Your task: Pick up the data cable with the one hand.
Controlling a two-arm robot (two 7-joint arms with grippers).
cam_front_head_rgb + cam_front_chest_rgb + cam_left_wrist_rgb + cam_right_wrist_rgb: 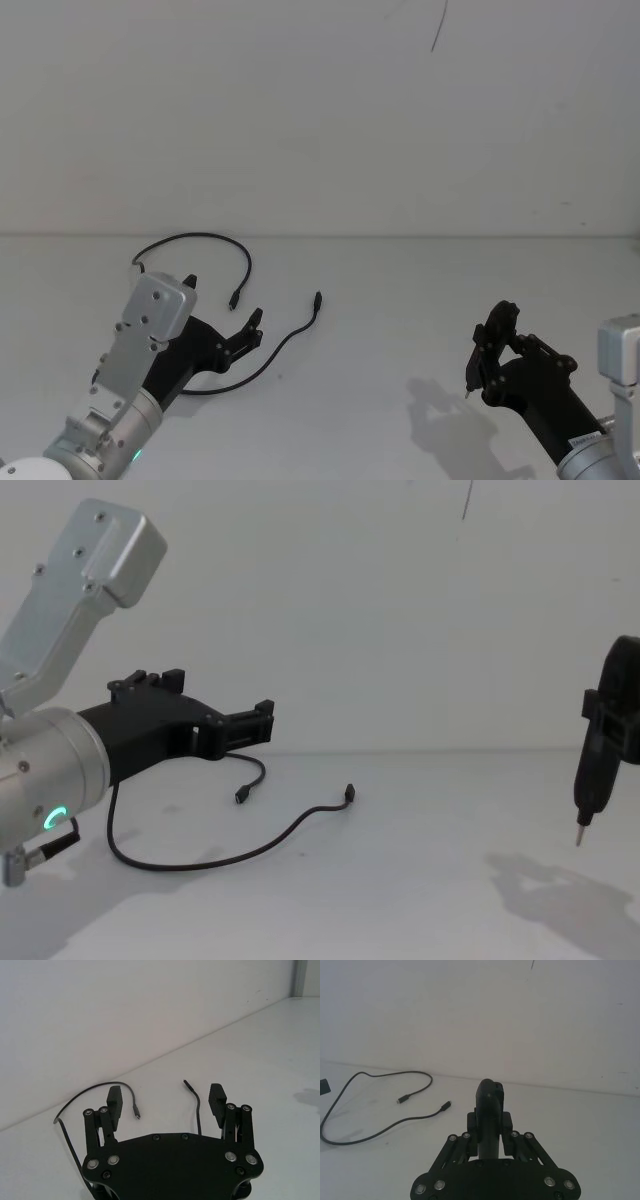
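Finds left gripper [223,298] fingers [218,1095] apart, data cable [272,356] beneath, both ends lying ahead between them; right gripper [492,342], fingers closed on a black tool, well apart.

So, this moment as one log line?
left black angular gripper: open, over cable; long thin black data cable: ungrasped; right slim black gripper: holding black tool

Plain white wall [320,110], white table [400,300]
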